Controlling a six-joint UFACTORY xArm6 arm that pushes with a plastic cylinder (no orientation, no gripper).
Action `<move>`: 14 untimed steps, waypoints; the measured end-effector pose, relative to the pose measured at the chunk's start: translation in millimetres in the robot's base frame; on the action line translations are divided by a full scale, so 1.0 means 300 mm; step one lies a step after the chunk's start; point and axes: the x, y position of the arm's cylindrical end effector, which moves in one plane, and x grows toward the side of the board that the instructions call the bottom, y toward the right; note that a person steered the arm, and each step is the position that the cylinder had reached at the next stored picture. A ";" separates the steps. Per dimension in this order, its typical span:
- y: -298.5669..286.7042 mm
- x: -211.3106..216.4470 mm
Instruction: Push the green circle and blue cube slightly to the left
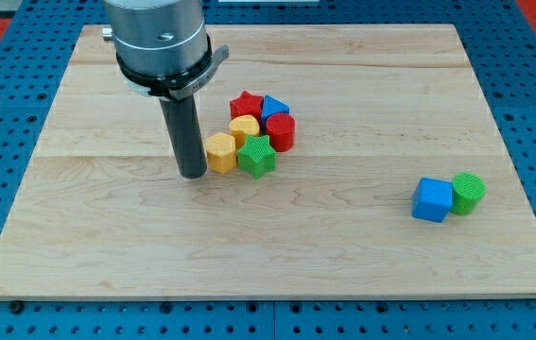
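The green circle point(469, 192) and the blue cube point(432, 199) sit side by side, touching, at the view's right on the wooden board point(107, 236); the cube is on the left of the pair. My tip point(193, 174) rests on the board far to their left, just left of a yellow hexagon block point(220, 152).
A cluster of blocks lies right of my tip: the yellow hexagon, a green star point(258, 156), a yellow block point(245, 128), a red star point(245, 105), a blue block point(275, 108) and a red cylinder point(280, 132). A blue pegboard point(22, 38) surrounds the board.
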 end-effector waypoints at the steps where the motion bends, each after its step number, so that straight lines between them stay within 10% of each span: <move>1: 0.018 -0.003; 4: -0.063 0.063; 6: 0.492 0.383; 9: 1.453 0.373; 14: 0.996 0.151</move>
